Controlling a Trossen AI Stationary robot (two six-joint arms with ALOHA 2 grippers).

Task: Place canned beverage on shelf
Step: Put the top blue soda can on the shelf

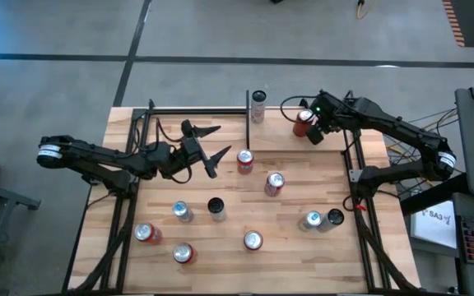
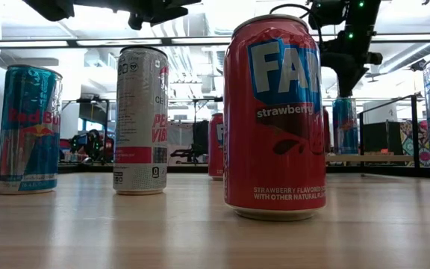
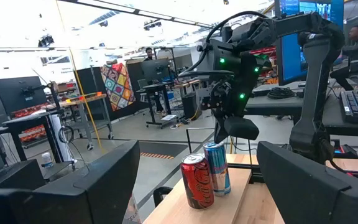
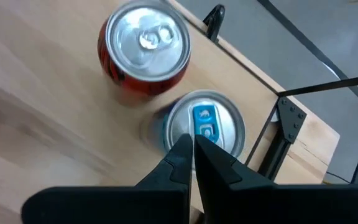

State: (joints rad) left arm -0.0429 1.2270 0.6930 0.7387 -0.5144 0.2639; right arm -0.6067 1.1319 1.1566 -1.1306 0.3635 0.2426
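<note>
The shelf (image 2: 372, 158) is a raised light-wood board with black posts at the table's far right. A red can (image 4: 145, 50) and a blue can (image 4: 205, 124) stand upright on it, side by side. My right gripper (image 4: 192, 142) is shut, points steeply down and hovers right over the blue can's top, also seen in the low view (image 2: 347, 88). My left gripper (image 1: 212, 144) is open and level above the table's left middle, holding nothing; it faces the two cans (image 3: 197, 180). My right gripper's shut fingertips (image 4: 185, 149) stand directly over the blue can's lid, near its rim (image 4: 185, 127), coming from above. Whether they touch the lid, I cannot tell. The can stands upright on the shelf board.
Several more cans stand about: a silver one (image 1: 258, 107) on the shelf's left end, red ones (image 1: 245, 160) (image 1: 274, 183) in the middle of the tabletop, others toward the near edge (image 1: 183, 253). A strawberry can (image 2: 278, 119) stands close before the low camera. Black frame rods (image 1: 196, 109) edge the far side.
</note>
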